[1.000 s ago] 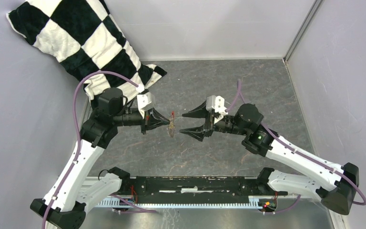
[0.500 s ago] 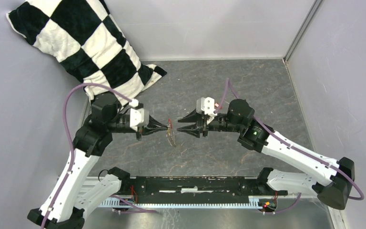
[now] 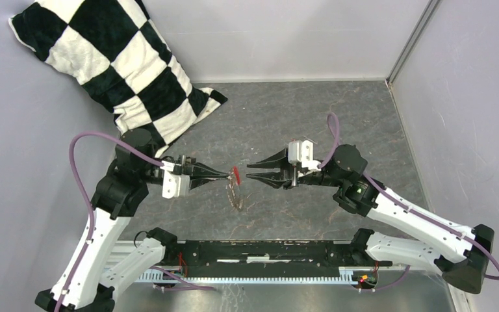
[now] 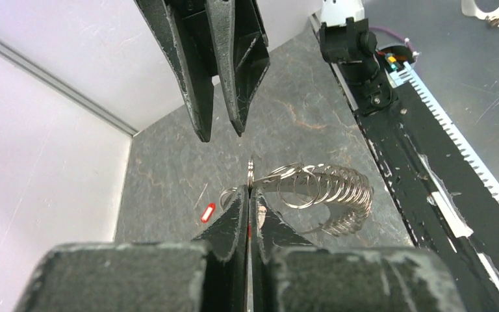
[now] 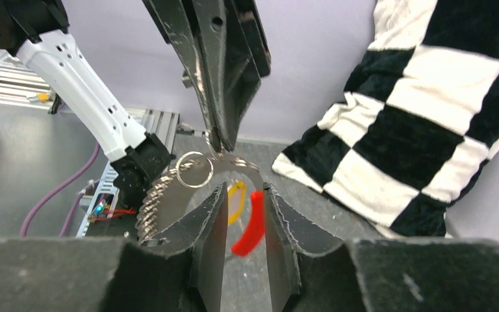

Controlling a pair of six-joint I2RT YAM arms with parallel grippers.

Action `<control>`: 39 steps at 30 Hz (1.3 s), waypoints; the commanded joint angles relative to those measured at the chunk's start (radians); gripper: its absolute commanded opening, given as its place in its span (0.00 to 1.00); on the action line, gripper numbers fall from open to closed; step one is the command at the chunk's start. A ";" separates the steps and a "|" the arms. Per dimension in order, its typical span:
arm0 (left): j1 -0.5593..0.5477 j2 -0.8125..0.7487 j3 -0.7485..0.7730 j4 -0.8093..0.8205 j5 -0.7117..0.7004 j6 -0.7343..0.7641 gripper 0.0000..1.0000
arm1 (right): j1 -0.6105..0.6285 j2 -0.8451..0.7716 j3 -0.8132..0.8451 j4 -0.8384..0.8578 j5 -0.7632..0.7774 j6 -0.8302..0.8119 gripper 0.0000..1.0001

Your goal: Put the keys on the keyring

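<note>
Over middle of surface (image 3: 312, 117): left claw (image 3: 226, 175) clenched on keyring (image 3: 236, 194), pinching one loop; other loops dangle in coil below tips. Right claw (image 3: 247, 173) faces it tip to tip, unclenched, fingers narrow gap apart. We see red key (image 3: 236, 172) just beyond that gap, yellow key (image 5: 236, 197) just behind it. We cannot tell whether fingers touch red key.

Soft, even light falls from above, and all three views are bright. Only faint, soft-edged shadows lie on the grey tabletop (image 3: 312, 110). The top view is sharp. Each wrist view blurs its own claw toward the bottom edge, the left claw (image 4: 249, 192) and the right claw (image 5: 243, 190) alike. The keyring (image 4: 328, 192) shows small glints.
</note>
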 commanded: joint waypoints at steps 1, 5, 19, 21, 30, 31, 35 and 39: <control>-0.003 0.024 0.035 0.139 0.089 -0.118 0.02 | 0.029 0.000 -0.019 0.170 -0.015 0.024 0.32; -0.004 0.033 0.012 0.270 0.110 -0.254 0.02 | 0.047 0.006 -0.025 0.203 0.000 0.021 0.31; -0.004 0.060 0.028 0.272 0.151 -0.257 0.02 | 0.080 0.043 0.005 0.203 0.015 -0.007 0.30; -0.005 0.057 0.028 0.273 0.153 -0.256 0.02 | 0.079 0.048 0.005 0.195 0.039 -0.014 0.30; -0.004 0.049 0.016 0.272 0.163 -0.251 0.02 | 0.080 0.046 0.017 0.190 0.072 -0.023 0.26; -0.004 0.051 0.015 0.272 0.163 -0.249 0.02 | 0.080 0.049 0.020 0.189 0.067 -0.021 0.25; -0.004 0.052 0.007 0.272 0.156 -0.247 0.02 | 0.082 0.062 0.032 0.188 0.055 -0.011 0.23; -0.005 0.054 -0.003 0.273 0.145 -0.248 0.02 | 0.081 0.061 0.033 0.191 0.064 -0.008 0.21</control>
